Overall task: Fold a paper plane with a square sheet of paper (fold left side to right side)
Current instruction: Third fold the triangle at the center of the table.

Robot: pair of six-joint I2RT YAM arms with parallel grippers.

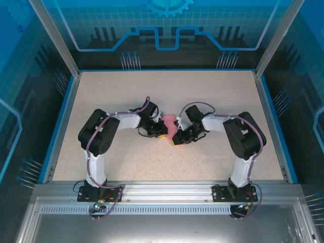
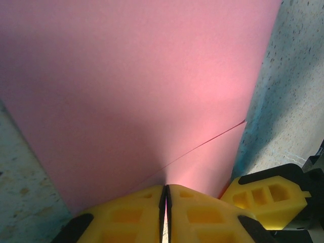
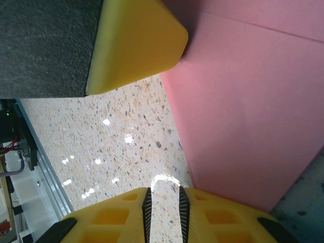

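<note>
The pink square sheet of paper (image 1: 169,122) lies at the middle of the table between the two arms. In the left wrist view the sheet of paper (image 2: 136,86) spreads out ahead, with a thin crease line running to its right edge. My left gripper (image 2: 166,187) is shut on the sheet's near edge, and a sliver of pink shows between its yellow pads. My right gripper (image 3: 164,190) stands slightly open over bare table, just left of the paper's edge (image 3: 243,111), with nothing between its fingers. From above, the left gripper (image 1: 160,132) and right gripper (image 1: 177,140) nearly touch.
The speckled table (image 1: 212,91) has a blue rim on three sides. A yellow finger of the left gripper (image 3: 134,40) sits close beside the right one. The right gripper's finger (image 2: 268,195) sits beside the left jaws. The aluminium rail (image 1: 167,190) holds both bases.
</note>
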